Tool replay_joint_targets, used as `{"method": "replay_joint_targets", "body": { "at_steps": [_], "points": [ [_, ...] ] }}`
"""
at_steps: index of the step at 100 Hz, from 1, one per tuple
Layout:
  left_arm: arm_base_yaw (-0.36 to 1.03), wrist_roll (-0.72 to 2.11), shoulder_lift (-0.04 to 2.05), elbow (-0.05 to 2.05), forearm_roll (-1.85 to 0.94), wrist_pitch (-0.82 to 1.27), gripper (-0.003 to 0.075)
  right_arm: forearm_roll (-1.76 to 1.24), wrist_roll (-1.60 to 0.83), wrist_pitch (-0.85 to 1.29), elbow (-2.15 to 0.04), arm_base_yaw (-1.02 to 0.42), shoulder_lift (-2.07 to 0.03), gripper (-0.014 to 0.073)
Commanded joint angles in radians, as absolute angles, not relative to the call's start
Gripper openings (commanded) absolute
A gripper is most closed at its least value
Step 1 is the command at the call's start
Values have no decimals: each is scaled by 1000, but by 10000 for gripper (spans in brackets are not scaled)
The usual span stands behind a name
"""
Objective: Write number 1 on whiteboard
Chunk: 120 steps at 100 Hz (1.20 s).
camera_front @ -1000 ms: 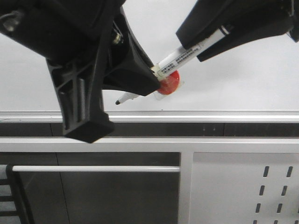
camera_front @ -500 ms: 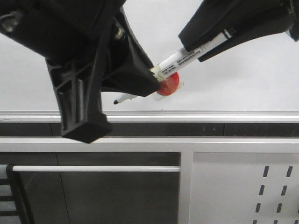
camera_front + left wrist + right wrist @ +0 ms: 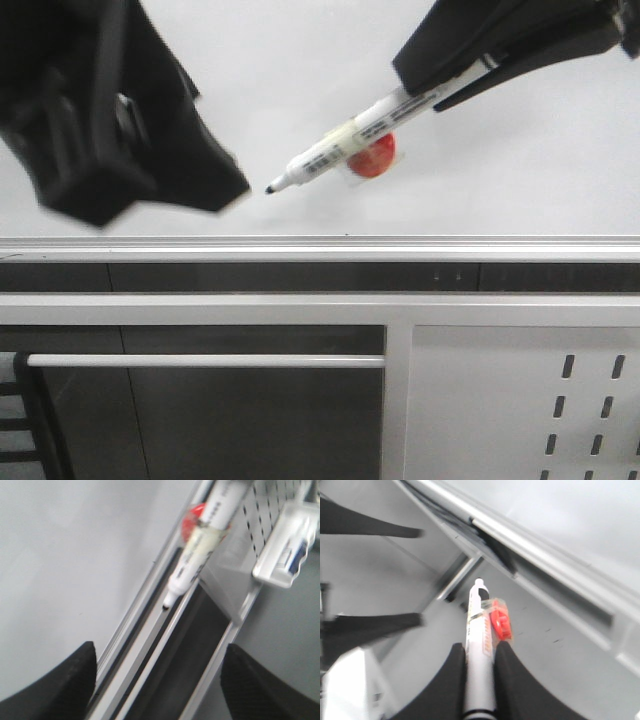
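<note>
Front view: the right gripper [image 3: 455, 85] pinches a white marker [image 3: 345, 146], slanted down, its black tip hanging in front of the whiteboard [image 3: 520, 170]; whether it touches is unclear. No number 1 shows on the board. A red, round object [image 3: 375, 157] sits behind the marker's barrel. The left gripper [image 3: 157, 680] is blurred at the left, fingers spread wide, holding nothing.

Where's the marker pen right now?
In the front view the marker is clamped in the right gripper at upper right, slanting down-left over the whiteboard, a red piece beside its barrel.
</note>
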<state>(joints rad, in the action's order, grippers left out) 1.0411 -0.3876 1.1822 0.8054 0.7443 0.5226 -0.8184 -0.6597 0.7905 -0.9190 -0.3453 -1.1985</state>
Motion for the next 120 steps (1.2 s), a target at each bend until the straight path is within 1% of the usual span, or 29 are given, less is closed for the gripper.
{"method": "replay_joint_targets", "body": {
  "at_steps": [1,11,21,28,30,48,61,69,80,89,120],
  "points": [
    [1046,-491,1102,836,738,506,384,-801,-679,722,-932,-345,-1129,-69],
    [1046,-525,1032,816,708,506,259,-780,-685,649,-886,-345,-1052,-69],
    [1046,-577,978,785,669,517,97,-767,-702,560,-809,-345,-961,-69],
    [1046,-584,951,758,620,538,-4,-767,-730,505,-754,-345,-894,-69],
    [1046,-584,945,751,602,542,-21,-767,-735,491,-742,-345,-875,-69],
    [1046,-594,923,709,443,547,-18,-778,-741,374,-586,-345,-696,-69],
    [1046,-594,923,703,441,533,-18,-782,-741,281,-472,-345,-559,-68],
    [1046,-598,923,703,438,507,-18,-791,-741,261,-411,-345,-486,-68],
    [1046,-671,923,703,447,475,-18,-791,-745,246,-337,-345,-411,-65],
    [1046,-671,932,703,466,470,-18,-799,-745,212,-305,-345,-385,-55],
    [1046,-671,1004,703,466,466,-18,-819,-745,109,-301,-345,-380,-50]
  ]
}}
